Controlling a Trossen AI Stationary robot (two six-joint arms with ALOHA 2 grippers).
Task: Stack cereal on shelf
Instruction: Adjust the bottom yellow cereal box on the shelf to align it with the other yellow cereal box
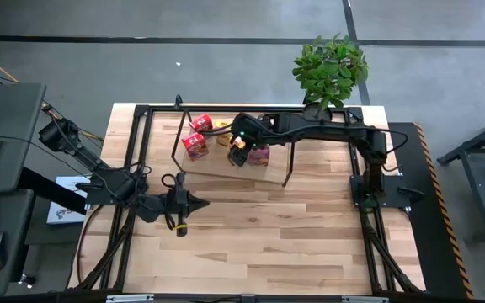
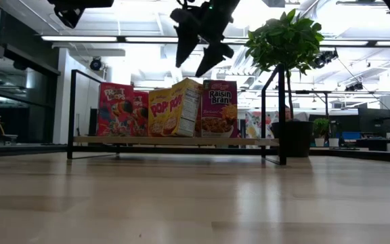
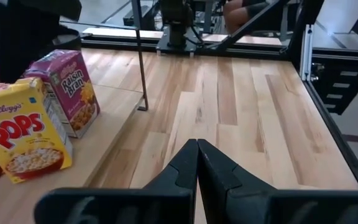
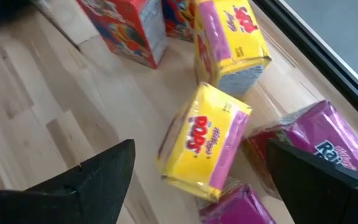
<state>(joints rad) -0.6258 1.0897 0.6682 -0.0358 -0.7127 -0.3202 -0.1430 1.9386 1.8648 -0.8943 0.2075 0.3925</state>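
**Right arm extended and spread; left arm parked and closed**

The right arm is seen in the high view reaching from its base at the right side of the tabletop, bent at the elbow and stretched across the far half toward the picture's left. Its wrist is pitched downward, and the right tool is held raised, with its two fingers spread wide apart and nothing gripped between them.

The left arm is seen folded low along the left side of the tabletop, its forearm directed toward the centre. The left tool is kept level, with its fingers pressed together, tip against tip.
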